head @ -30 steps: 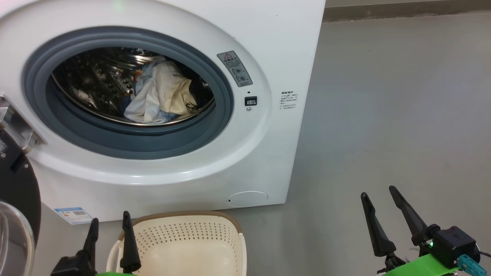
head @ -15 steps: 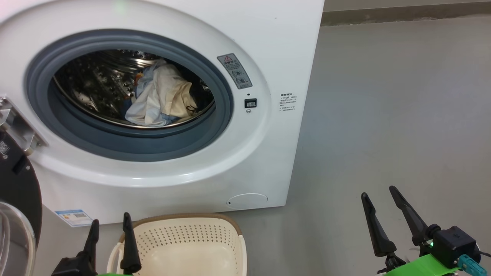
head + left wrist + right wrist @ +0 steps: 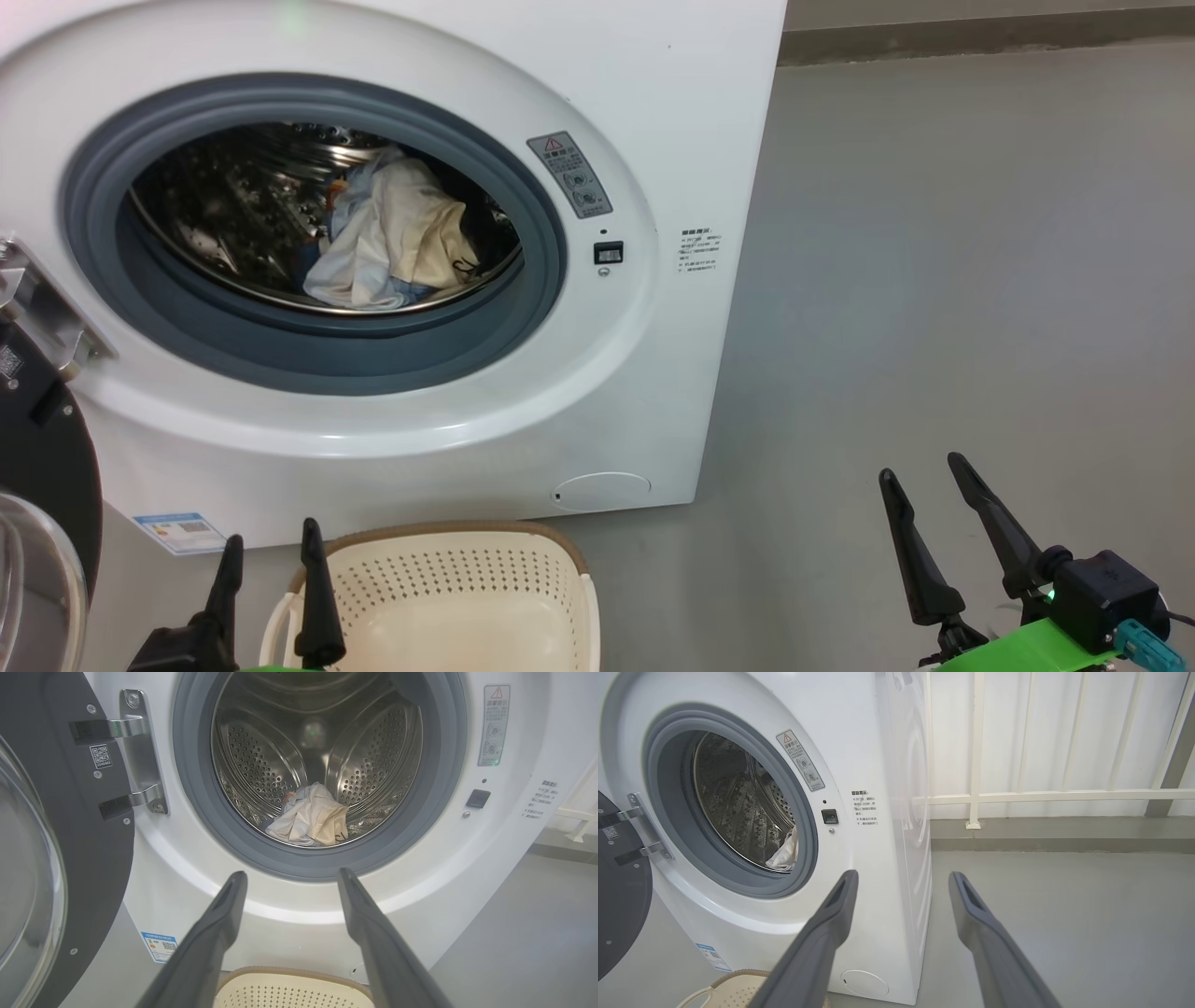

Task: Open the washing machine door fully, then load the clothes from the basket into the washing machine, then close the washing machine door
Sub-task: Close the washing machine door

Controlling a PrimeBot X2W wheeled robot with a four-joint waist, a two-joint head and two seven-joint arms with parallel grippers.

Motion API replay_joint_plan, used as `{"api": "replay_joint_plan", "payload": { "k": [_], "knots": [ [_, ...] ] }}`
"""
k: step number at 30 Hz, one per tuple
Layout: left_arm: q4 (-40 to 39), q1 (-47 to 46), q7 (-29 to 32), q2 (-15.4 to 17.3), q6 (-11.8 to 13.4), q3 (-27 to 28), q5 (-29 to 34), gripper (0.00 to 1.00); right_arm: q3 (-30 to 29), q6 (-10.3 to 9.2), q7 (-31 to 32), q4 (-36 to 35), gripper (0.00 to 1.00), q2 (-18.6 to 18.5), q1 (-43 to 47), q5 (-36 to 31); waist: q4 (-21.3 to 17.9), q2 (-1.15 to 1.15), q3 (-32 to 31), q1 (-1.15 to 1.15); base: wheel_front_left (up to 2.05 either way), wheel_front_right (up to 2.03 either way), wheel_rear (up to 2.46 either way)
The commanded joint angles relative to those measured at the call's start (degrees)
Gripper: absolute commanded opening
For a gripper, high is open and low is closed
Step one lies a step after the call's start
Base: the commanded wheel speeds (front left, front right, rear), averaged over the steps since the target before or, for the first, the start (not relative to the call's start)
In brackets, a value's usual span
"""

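The white washing machine (image 3: pixel 681 112) stands with its door (image 3: pixel 42 439) swung open at the left, black rim and glass bowl (image 3: pixel 28 858) facing me. Inside the steel drum (image 3: pixel 261 760) lie the clothes (image 3: pixel 387 233), a cream and light blue heap (image 3: pixel 310 821). The cream basket (image 3: pixel 467 597) sits on the floor below the opening, nothing showing in it. My left gripper (image 3: pixel 268 546) is open at the basket's left rim, holding nothing. My right gripper (image 3: pixel 924 471) is open over bare floor to the right of the machine.
Grey floor (image 3: pixel 934 280) stretches to the right of the machine. A white railing (image 3: pixel 1041 795) runs along the back wall. The metal hinge (image 3: pixel 138 756) joins door and machine. A blue label (image 3: pixel 182 530) and round flap (image 3: pixel 602 487) are low on the front.
The whole head view has shifted slightly, so the camera moved; the machine sits a little lower and further left in the picture. Both grippers keep their places and stay open.
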Motion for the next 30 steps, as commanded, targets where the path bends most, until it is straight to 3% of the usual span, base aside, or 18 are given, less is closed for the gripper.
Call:
{"api": "replay_joint_plan", "payload": {
  "k": [1,10,30],
  "knots": [
    [-1.36,-0.4,-0.37,0.71,0.41,1.74,0.39,1.0,1.48,0.09,-0.27,-1.23,1.0,-0.78,-0.11,0.43,-0.01,0.0,-0.08,0.0,0.0,0.0,0.0],
    [-1.36,-0.27,-0.37,0.71,0.58,1.7,0.84,1.0,1.49,0.09,-0.27,-1.45,1.0,-0.77,0.1,0.51,0.07,0.0,-0.14,0.0,-0.39,0.39,0.0],
    [-1.44,-0.58,-0.37,0.71,0.85,1.81,0.96,1.0,1.35,0.09,-0.27,-1.37,1.0,-0.74,-0.11,0.47,0.23,0.0,0.26,0.0,-1.21,1.21,0.0]
  ]
}}
